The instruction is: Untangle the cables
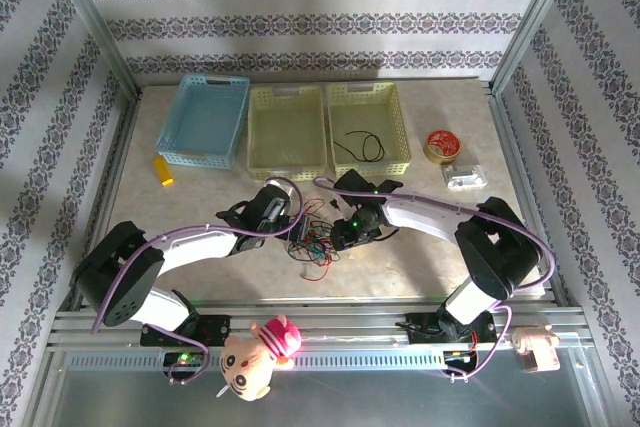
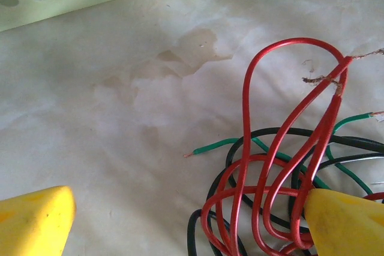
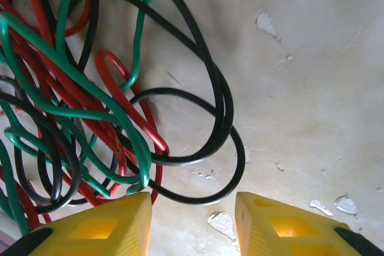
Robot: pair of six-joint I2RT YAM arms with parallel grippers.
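Observation:
The cables (image 1: 314, 243) lie in a loose red, green and black tangle on the table between my two grippers. My left gripper (image 1: 284, 223) stands wide open at the tangle's left side. In the left wrist view the left gripper (image 2: 192, 227) has red loops (image 2: 246, 118) and black strands lying between its yellow fingers, crowded against the right finger (image 2: 345, 223). My right gripper (image 1: 346, 231) is at the tangle's right side. In the right wrist view the right gripper (image 3: 193, 227) is partly open, and a black loop (image 3: 207, 195) lies just beyond its tips with nothing between them.
Three baskets stand at the back: blue (image 1: 205, 119), pale yellow (image 1: 287, 130), and a second pale yellow one (image 1: 395, 107) holding a black wire (image 1: 360, 145). A red round spool (image 1: 441, 144) and white part (image 1: 465, 178) sit right, a yellow block (image 1: 162, 171) left.

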